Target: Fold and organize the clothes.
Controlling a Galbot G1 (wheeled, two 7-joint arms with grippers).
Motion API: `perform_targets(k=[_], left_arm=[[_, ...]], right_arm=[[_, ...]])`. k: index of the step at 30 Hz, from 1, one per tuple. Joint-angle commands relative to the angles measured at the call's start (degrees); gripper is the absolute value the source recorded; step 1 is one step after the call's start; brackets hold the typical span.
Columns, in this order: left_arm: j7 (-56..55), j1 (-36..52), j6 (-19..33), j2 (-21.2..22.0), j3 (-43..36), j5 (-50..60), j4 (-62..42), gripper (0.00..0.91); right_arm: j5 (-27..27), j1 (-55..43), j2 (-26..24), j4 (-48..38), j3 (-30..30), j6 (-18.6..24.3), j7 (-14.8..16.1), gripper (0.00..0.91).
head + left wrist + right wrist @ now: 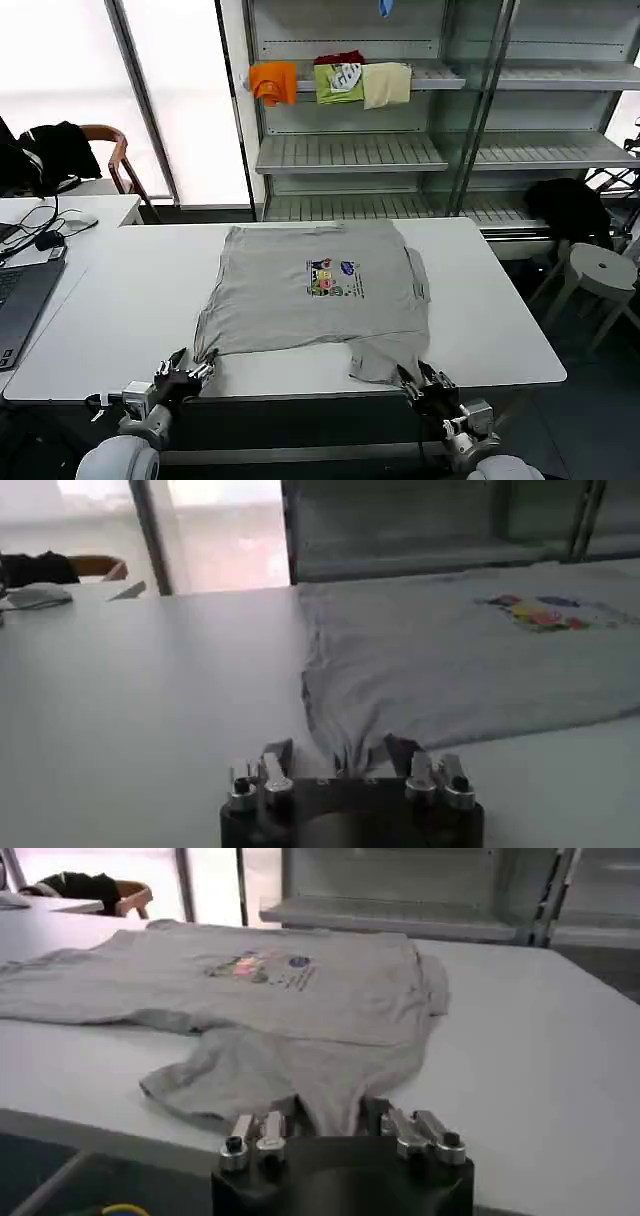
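A laptop (18, 300) lies far to the left of the grey shirt (300, 290), at the edge of a neighbouring desk. Next comes the white table (120, 310), and the shirt is spread flat on the middle of it, with the small coloured print (334, 278) facing up.

The left gripper (196, 372) is at the shirt's near left corner, close to the table's front edge. In the left wrist view its two fingers (278, 754) are pressed onto a bunched tip of the cloth, so it is pinching the shirt (450, 670).

The right gripper (420, 380) is at the shirt's near right corner, where a sleeve part hangs toward the front edge. In the right wrist view its fingers (375, 1113) are closed on the pulled fabric of the shirt (300, 1008).

Behind the shirt, beyond the table, a metal shelf (350, 150) carries orange, green and cream garments (335, 82). To the right of the shirt, past the table, a round white stool (600, 270) stands on the floor.
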State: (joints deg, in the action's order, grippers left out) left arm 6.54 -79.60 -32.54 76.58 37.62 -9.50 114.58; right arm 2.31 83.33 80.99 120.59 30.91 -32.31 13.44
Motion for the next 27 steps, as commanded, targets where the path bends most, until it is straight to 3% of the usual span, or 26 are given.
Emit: perform_targets(k=[1,11,17,27], left_arm=[[0.73,0.20,0.05,0.09,0.01,-0.26,-0.46,0.000],[1.27,3.42,3.34,0.24,0.76,-5.46,-0.55,0.000],[2.10,9.25,3.07,0.60,0.67,-7.72,-0.93,0.010],[0.83,19.96,2.60,2.61,-0.61,-10.24,-8.77,0.010]], right_arm=[[0.05,-0.41,0.12,-0.13,-0.01,0.01,-0.06,0.000],[5.53,-4.29,1.47,0.20,0.33,3.56,-1.51,0.000],[6.56,-12.00,1.95,-0.77,0.57,2.54,-2.29,0.000],[6.45,-26.50,2.73,-14.51,-0.33,1.28,-2.78,0.000]])
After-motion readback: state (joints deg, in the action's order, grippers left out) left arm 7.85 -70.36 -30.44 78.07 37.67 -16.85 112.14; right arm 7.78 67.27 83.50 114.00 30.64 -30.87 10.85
